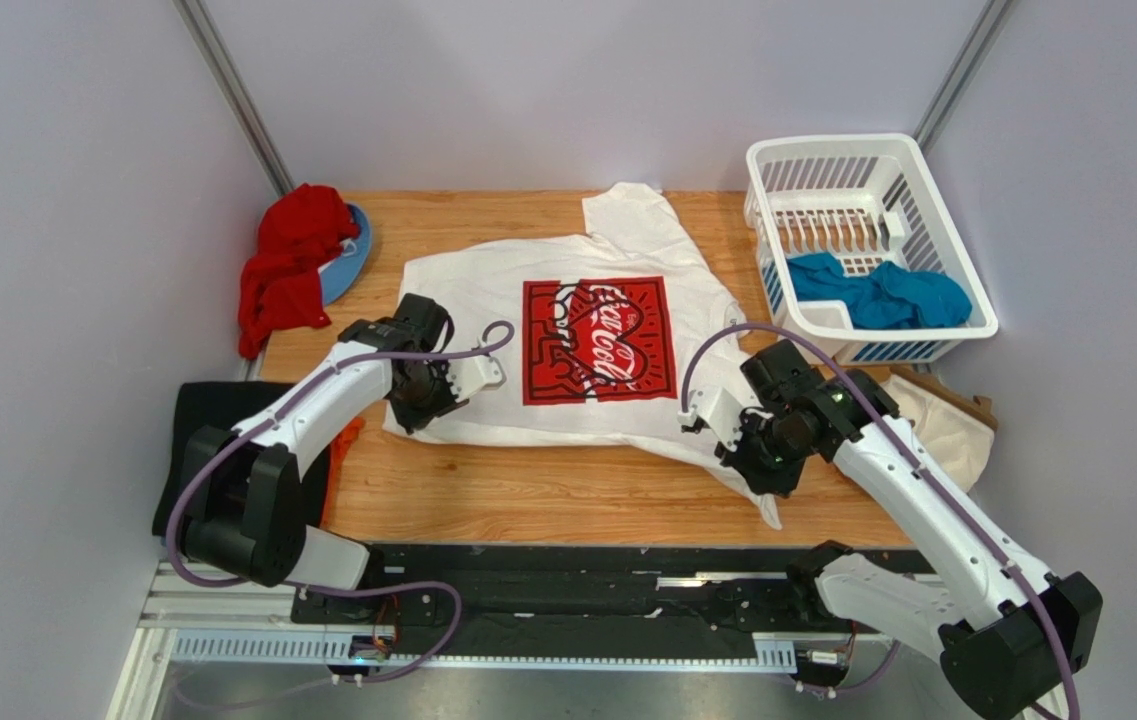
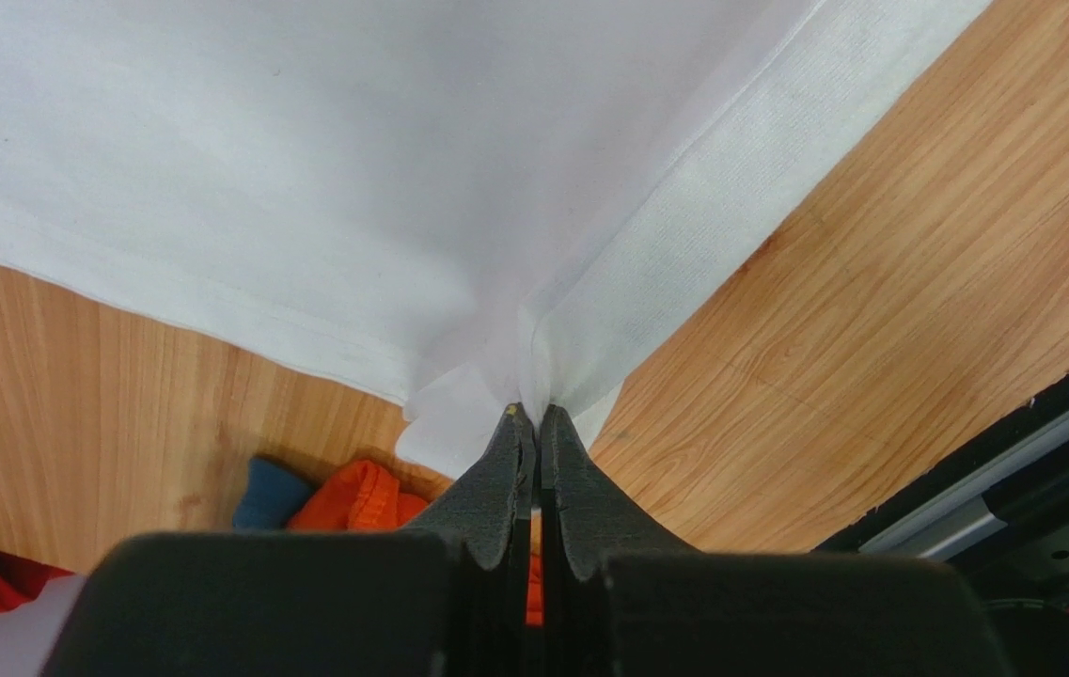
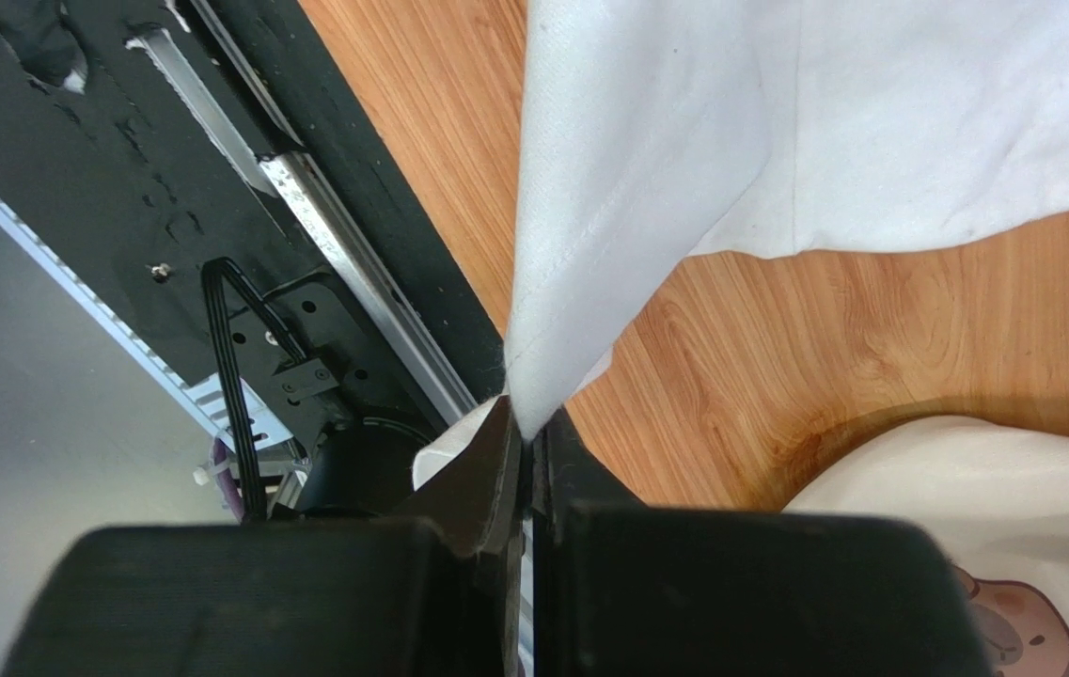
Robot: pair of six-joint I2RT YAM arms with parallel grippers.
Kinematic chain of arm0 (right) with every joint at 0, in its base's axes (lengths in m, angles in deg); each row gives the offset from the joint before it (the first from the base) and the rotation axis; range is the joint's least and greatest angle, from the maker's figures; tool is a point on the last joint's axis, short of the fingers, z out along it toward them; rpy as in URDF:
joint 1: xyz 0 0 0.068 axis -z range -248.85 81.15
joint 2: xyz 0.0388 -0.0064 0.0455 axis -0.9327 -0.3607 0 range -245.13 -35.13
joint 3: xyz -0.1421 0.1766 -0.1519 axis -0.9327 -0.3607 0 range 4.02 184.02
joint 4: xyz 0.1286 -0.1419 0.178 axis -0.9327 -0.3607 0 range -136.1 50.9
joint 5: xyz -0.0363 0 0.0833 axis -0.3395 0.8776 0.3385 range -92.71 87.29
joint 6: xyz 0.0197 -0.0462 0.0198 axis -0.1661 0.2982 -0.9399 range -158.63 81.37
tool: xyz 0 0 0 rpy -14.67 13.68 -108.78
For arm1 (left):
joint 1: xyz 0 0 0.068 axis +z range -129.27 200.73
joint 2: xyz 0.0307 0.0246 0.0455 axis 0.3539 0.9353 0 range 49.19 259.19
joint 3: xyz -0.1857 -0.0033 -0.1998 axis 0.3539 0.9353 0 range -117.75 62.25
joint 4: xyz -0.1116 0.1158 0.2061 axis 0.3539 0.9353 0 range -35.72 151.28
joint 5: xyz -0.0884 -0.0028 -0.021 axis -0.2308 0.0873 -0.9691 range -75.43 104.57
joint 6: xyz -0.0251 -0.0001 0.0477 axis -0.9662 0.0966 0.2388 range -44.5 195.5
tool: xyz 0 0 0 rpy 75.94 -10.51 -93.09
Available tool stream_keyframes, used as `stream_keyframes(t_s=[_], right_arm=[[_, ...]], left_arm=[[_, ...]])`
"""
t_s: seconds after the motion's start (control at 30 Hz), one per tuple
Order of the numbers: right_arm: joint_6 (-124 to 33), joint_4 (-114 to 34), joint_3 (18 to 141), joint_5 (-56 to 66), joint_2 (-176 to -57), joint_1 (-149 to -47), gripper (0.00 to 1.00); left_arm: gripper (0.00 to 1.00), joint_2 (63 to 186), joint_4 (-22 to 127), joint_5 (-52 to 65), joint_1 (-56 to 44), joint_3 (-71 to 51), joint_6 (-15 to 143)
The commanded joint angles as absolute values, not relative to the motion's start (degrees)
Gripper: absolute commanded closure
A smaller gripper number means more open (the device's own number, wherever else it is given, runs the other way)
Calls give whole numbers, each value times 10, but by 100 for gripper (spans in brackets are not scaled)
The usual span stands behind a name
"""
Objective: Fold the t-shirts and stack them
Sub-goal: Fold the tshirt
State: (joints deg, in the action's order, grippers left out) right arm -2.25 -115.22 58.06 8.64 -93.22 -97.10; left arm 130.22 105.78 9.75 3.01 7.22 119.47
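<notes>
A white t-shirt (image 1: 574,285) with a red square Coca-Cola print (image 1: 598,339) lies spread face up on the wooden table (image 1: 529,495). My left gripper (image 1: 432,393) is shut on its near left hem corner (image 2: 498,402). Over at the near right corner, my right gripper (image 1: 747,450) is shut on the white sleeve (image 3: 568,325), which hangs lifted off the table. An orange shirt (image 2: 356,501) shows at the table's left edge, below the left fingers. A teal shirt (image 1: 878,293) lies in the basket. A black cloth (image 1: 221,420) sits off the table's left side.
A white plastic basket (image 1: 867,165) stands at the back right. A red cloth (image 1: 289,263) lies on a blue plate (image 1: 353,248) at the back left. A cream bag with a bear picture (image 3: 978,564) hangs off the right edge. Black rails (image 1: 589,578) run along the near edge.
</notes>
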Motion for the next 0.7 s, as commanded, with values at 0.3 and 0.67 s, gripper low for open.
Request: stream_keyframes(t_s=[0.3,0.67], right_arm=[[-22,-1237,696,167,-966,-1001,100],[-33,-1251,736,173,-988,-1043,100]], left_arm=[[100,1251,1083,143,28,91,1204],[100,1247,1104,170,28,65,1224]])
